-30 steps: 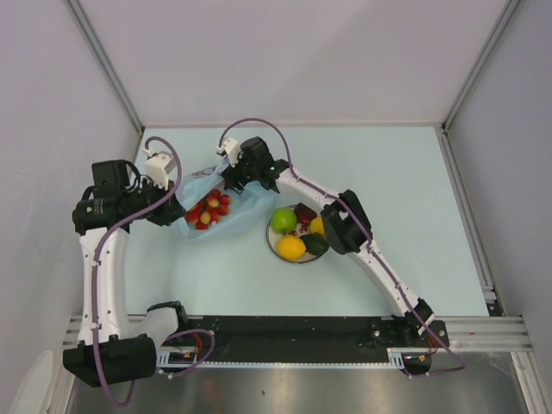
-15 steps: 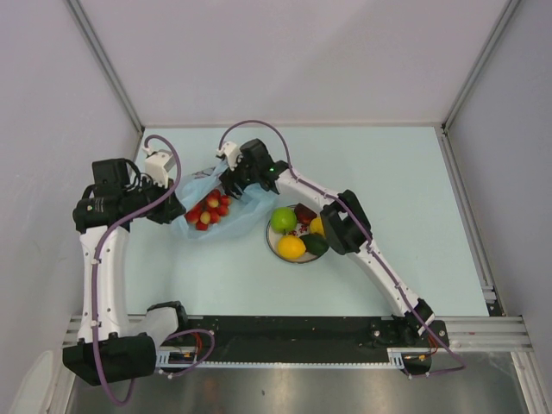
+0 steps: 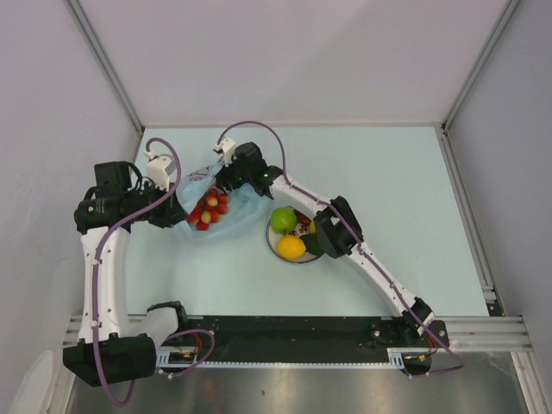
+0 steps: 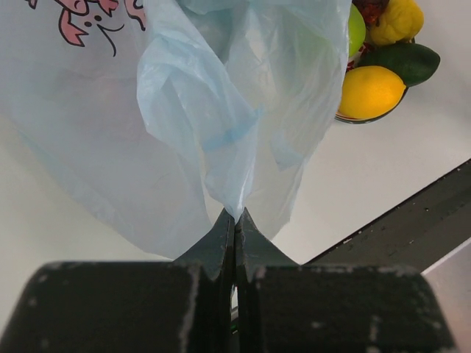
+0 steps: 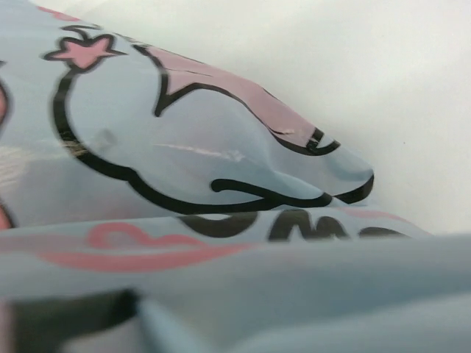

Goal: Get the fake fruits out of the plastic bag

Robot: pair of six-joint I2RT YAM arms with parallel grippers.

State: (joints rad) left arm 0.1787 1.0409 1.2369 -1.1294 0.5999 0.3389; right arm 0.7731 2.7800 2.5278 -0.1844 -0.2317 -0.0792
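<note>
The thin, translucent light-blue plastic bag with reddish print lies on the pale blue-green worktop. It is just beside the round white plate, at the plate's 9 o'clock.

The left fingers are fully closed, tip against tip, and pinch a gathered fold of the bag film. In the top view they are at the bag's 9 o'clock edge. The right fingers are at the bag's 12 o'clock edge, against the film. The right wrist view is filled by printed film at close range, so how far these fingers are open, or whether they grip anything, cannot be told.

The cluster of small glossy red berries is inside the bag, between the two sets of fingers.

The plate carries:
- a glossy green apple at its 11 o'clock;
- a yellow-orange lemon-shaped fruit at its 6 o'clock;
- a dark green oval fruit touching the lemon-shaped fruit;
- a small knobbly yellow fruit beyond the dark green one.

The right forearm crosses above the plate's 3 o'clock side.
</note>
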